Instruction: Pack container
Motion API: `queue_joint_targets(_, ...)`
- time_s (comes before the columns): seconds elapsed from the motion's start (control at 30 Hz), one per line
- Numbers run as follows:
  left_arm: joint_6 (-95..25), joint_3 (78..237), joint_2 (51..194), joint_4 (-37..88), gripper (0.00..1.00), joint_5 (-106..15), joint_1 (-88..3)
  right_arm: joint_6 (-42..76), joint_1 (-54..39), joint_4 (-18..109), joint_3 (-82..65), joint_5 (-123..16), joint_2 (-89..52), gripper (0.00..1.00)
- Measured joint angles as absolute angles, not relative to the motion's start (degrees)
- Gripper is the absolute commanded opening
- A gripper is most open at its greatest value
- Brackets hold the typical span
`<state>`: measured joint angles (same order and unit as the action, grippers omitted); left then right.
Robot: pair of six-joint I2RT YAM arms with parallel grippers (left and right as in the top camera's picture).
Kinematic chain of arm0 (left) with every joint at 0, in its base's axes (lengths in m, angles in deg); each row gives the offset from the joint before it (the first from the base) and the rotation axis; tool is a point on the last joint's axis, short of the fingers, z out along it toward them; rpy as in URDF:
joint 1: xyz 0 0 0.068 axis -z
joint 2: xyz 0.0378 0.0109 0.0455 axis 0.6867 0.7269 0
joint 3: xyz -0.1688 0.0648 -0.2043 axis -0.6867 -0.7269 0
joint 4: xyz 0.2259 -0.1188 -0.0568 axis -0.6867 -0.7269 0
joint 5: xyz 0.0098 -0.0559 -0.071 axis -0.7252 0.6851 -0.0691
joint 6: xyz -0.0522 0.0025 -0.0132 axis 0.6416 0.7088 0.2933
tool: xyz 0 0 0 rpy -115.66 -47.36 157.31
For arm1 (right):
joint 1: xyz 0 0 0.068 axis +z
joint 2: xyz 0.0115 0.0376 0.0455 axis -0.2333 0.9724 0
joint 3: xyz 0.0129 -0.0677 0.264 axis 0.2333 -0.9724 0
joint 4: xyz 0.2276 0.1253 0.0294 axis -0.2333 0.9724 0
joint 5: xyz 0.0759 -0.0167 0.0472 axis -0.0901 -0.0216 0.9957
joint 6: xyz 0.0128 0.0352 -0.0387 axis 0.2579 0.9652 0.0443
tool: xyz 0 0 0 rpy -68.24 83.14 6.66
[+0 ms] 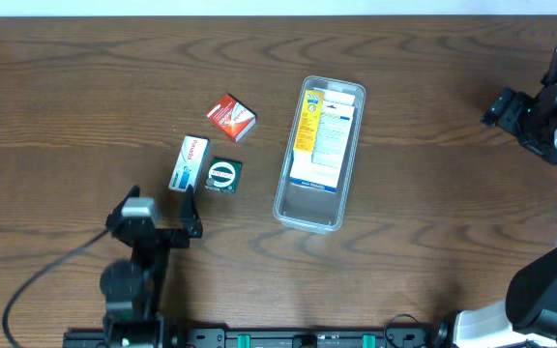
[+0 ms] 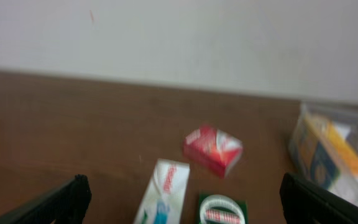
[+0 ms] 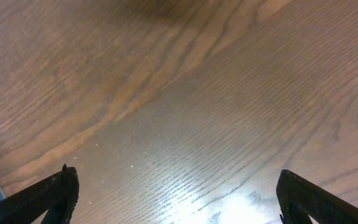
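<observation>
At far left, my left gripper [image 1: 191, 213] hangs spread wide and empty, just short of the white-blue box [image 1: 190, 162]. Risk: the green box [image 1: 224, 175] sits right beside it, so a closing jaw could drag both. Red box [image 1: 231, 117] stands apart. Container [image 1: 307, 208] is mid-table, with free space only at its near end. Right gripper [image 3: 179, 193] is spread and empty, far right. Left wrist view is blurred and cuts off the container.

The white-and-blue box [image 1: 189, 163], left of centre overhead, seems to read "Panadol"; all other print is too small. Wrist-view labels are blurred.
</observation>
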<state>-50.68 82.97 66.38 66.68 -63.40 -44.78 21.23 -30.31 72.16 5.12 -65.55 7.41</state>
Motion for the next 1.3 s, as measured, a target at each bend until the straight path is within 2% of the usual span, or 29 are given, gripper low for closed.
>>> queue_joint_targets(0.2,-52.0,101.3,92.5,63.7,0.98,-59.2,-44.8,21.3,-30.3,72.2,5.1,-65.5,7.4,0.99)
queue_joint_targets(0.4,-52.6,121.5,118.4,51.9,0.98,-53.9,-44.8,21.5,-30.3,72.2,5.1,-65.5,7.4,0.99)
queue_joint_targets(0.53,-53.0,128.5,129.3,46.2,0.98,-52.5,-44.8,21.6,-30.3,72.1,5.1,-65.6,7.4,0.99)
queue_joint_targets(0.7,-54.0,129.5,135.4,46.4,0.98,-52.1,-44.8,21.6,-30.3,72.1,5.1,-65.6,7.4,0.99)
queue_joint_targets(0.93,-55.4,129.5,136.3,46.3,0.98,-52.4,-45.6,21.6,-30.3,72.1,5.1,-65.6,7.4,0.99)
queue_joint_targets(1.3,-58.2,129.6,139.0,42.6,0.98,-58.9,-47.2,21.6,-30.3,72.1,5.1,-65.6,7.4,0.99)
